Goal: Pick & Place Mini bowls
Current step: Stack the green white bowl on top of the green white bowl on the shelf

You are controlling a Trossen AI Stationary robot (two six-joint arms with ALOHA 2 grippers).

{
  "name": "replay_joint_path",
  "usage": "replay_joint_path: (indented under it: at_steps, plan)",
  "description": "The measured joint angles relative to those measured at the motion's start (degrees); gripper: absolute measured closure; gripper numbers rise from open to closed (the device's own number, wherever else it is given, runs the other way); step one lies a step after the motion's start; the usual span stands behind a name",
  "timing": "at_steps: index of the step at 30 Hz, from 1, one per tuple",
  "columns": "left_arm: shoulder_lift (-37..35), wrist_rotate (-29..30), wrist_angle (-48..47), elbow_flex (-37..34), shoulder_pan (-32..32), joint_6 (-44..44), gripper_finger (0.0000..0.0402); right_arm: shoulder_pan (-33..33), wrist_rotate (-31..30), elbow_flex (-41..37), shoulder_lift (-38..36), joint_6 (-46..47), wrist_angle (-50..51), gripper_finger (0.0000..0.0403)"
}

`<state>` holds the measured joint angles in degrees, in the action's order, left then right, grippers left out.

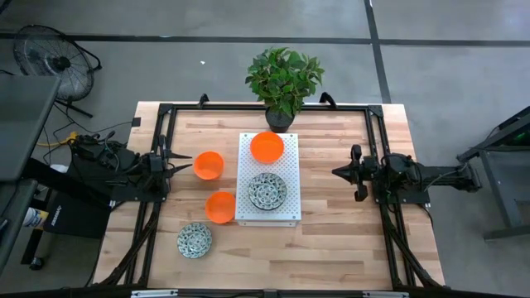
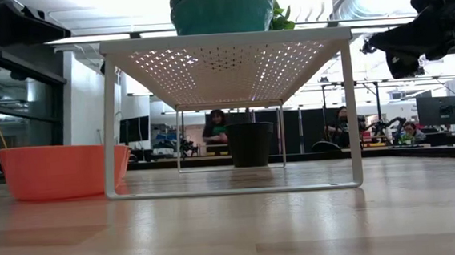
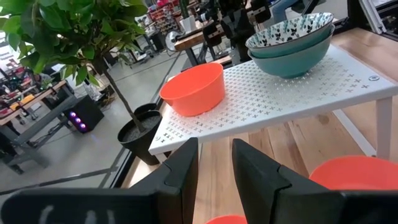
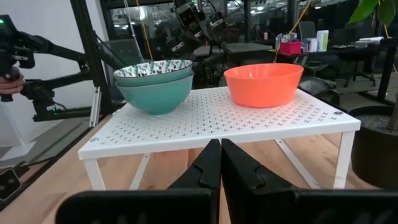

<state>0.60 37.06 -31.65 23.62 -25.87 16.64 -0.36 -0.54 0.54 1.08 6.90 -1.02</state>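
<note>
Bowls point(image 1: 268, 192), patterned, nest on perforated white rack point(image 1: 286, 213).

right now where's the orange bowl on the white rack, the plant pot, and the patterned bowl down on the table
orange bowl on the rack point(image 1: 267, 146), high view, its inside
plant pot point(image 1: 280, 119), high view, its rim
patterned bowl on the table point(image 1: 194, 240), high view, its inside

Items I cannot fully see:

- Stacked patterned bowls point(image 1: 267, 191) on white rack point(image 1: 290, 165): from above I cannot count them.
- Orange bowl point(image 3: 357, 172) under the rack's edge, left wrist view: cut by the picture's edge.
- Plant pot point(image 2: 251, 144), low view: foliage hidden behind the rack top.
- People in the room behind the bench: too small to describe.
</note>
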Motion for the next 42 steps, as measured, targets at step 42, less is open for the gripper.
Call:
replay_joint_path:
  at_steps: [42]
  plan:
    - [26.63,-19.35,-25.75,19.53,-0.02,-34.04,0.0307,0.0,-2.36,0.0,0.04,0.57,-0.54,0.0403]
